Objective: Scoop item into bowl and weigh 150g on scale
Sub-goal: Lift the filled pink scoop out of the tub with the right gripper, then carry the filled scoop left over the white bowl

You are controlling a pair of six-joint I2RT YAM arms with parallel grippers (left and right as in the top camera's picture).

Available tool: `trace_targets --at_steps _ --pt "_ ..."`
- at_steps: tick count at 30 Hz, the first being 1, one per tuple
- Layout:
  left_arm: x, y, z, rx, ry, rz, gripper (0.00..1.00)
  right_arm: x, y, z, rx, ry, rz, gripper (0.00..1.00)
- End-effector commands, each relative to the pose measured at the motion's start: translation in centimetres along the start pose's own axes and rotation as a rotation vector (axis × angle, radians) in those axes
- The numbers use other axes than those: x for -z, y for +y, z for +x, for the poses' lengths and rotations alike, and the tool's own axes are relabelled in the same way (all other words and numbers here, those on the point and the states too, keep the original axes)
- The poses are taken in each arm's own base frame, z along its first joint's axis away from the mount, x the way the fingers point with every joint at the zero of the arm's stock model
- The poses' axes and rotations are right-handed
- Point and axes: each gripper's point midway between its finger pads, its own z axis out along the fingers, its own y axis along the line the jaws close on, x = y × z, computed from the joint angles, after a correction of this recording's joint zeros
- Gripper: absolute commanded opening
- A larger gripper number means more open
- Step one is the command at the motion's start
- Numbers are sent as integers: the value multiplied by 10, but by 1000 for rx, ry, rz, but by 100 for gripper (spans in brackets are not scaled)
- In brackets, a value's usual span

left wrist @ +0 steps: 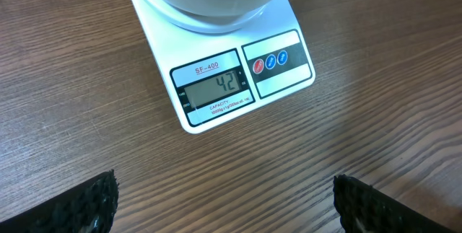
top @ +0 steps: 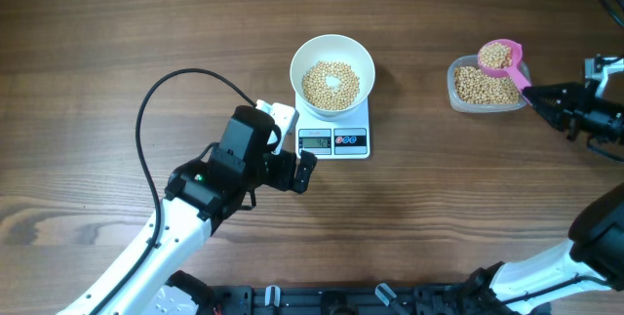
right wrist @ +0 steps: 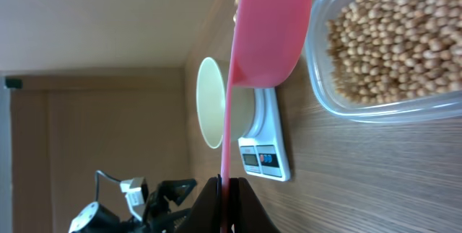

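Right tool [right wrist: 225, 187] clamps pink scoop [top: 516, 69] by the handle, full of beans [top: 495, 56]; left tool [left wrist: 227, 205] gapes empty. Beans loose, roll easily: keep scoop level, hold handle end.

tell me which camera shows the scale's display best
Left wrist: the display is close and facing the camera, digits reading 42. Overhead shows it small, digits too tiny to read. Right wrist shows it distant and turned sideways, unreadable.

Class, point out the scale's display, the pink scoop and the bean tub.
Scale display [left wrist: 227, 84]: left wrist view, the digits.
Scoop [right wrist: 271, 31]: right wrist view, cup's outer wall.
Tub [top: 451, 82]: overhead view, left rim.
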Motion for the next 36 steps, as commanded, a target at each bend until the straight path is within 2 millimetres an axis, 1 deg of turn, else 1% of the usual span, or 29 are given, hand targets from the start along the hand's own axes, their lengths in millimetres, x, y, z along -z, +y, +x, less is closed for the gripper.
trace_targets --at_steps 1,3,7,15,19,22,24,28,29,32,36 --pt "2 -3 -7 -20 -15 1 100 -16 13 3 19 24 -83 4" --pt "2 -3 -7 -19 -15 1 100 -23 20 5 23 38 -108 4" --pt "2 -3 -7 -19 -15 1 100 -42 39 12 43 83 -172 4" --pt "2 -3 -7 -19 -15 1 100 -87 63 42 56 237 -203 4" --pt "2 -3 -7 -19 -15 1 100 -106 78 54 83 290 -247 4" --pt "2 -3 -7 -19 -15 1 100 -122 83 61 109 331 -251 4" --pt "2 -3 -8 -19 -15 1 100 -136 84 65 110 366 -226 4" --pt "2 -3 -7 -19 -15 1 100 -160 62 71 98 407 -41 4" --pt "2 -3 -7 -19 -15 1 100 -164 61 73 108 416 -18 4" --pt "2 -3 -7 -19 -15 1 100 -175 69 82 170 444 -4 4" --pt "2 -3 -7 -19 -15 1 100 -185 76 85 254 454 62 4"
